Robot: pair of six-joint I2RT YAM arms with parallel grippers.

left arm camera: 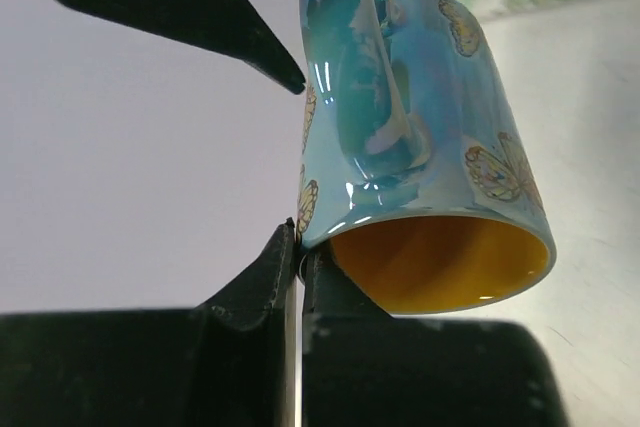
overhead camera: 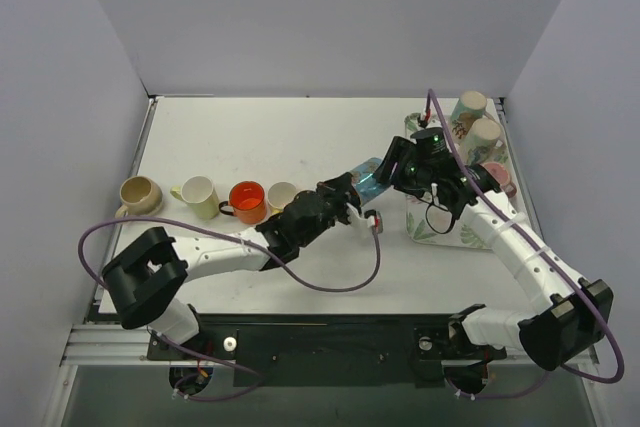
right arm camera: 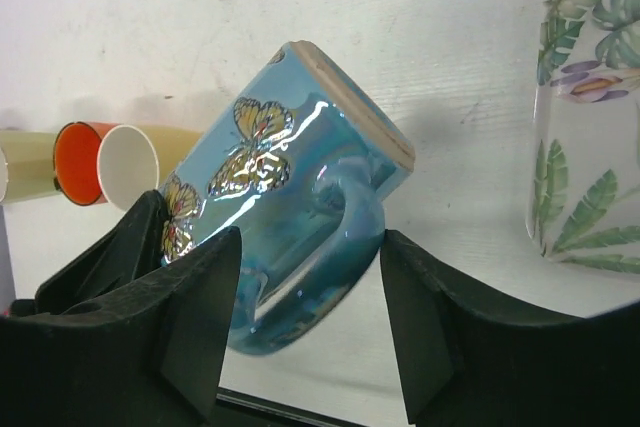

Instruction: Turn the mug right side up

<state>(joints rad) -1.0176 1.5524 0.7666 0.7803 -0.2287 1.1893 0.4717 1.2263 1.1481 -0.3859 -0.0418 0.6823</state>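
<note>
Two hands at the blue mug (right arm camera: 285, 177); left hand clamps it tilted; right hand opens around it.

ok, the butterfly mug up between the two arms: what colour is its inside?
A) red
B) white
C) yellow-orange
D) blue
C: the left wrist view looks into the open mouth of the blue butterfly mug, and the inner wall is yellow-orange.
</note>
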